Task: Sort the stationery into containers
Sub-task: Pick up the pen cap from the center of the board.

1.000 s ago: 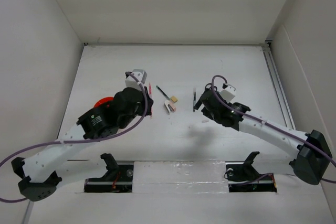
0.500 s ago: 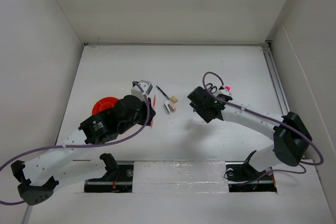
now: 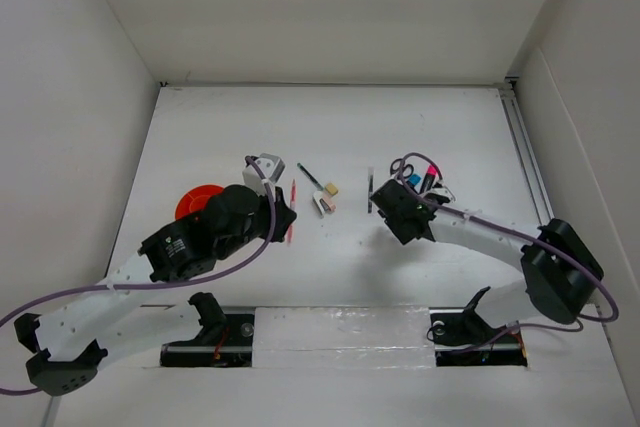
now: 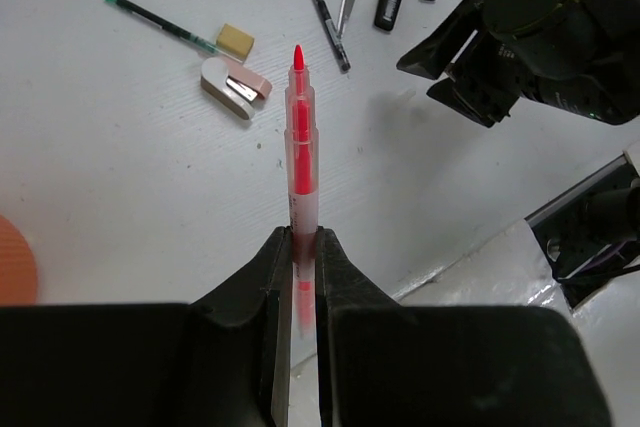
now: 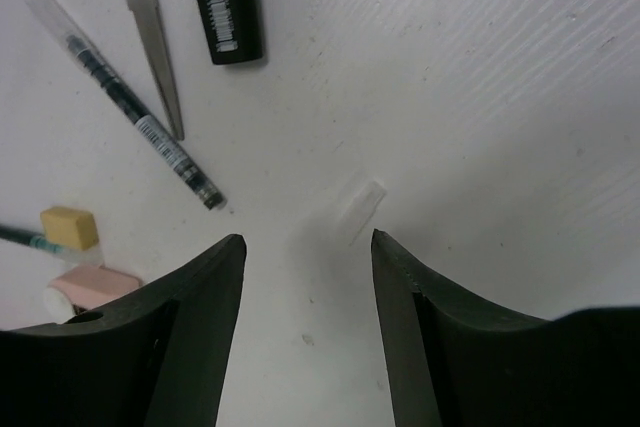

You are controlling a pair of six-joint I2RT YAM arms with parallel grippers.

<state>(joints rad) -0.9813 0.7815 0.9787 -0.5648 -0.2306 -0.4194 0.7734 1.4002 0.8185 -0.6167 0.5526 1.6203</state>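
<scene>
My left gripper (image 4: 300, 247) is shut on a red pen (image 4: 299, 137) and holds it above the table, tip pointing away; both show in the top view, gripper (image 3: 284, 217) and pen (image 3: 292, 209). The orange cup (image 3: 195, 199) stands to its left, half hidden by the left arm. My right gripper (image 5: 308, 242) is open and empty over bare table, just right of a dark pen (image 5: 140, 122). Scissors (image 3: 405, 164), a blue highlighter (image 3: 413, 182) and a pink highlighter (image 3: 430, 172) lie behind the right wrist. A yellow eraser (image 4: 236, 40) and a pink-and-white stapler (image 4: 235, 87) lie between the arms.
A thin green-tipped pen (image 4: 160, 22) lies beside the yellow eraser. A small clear cap (image 5: 360, 199) lies on the table between my right fingers. White walls enclose the table on the left, back and right. The right arm (image 4: 540, 37) is close to the right of the red pen.
My left gripper has drawn back toward the near edge with the red pen. My right wrist has swung and come down, uncovering the dark pen and blue highlighter.
</scene>
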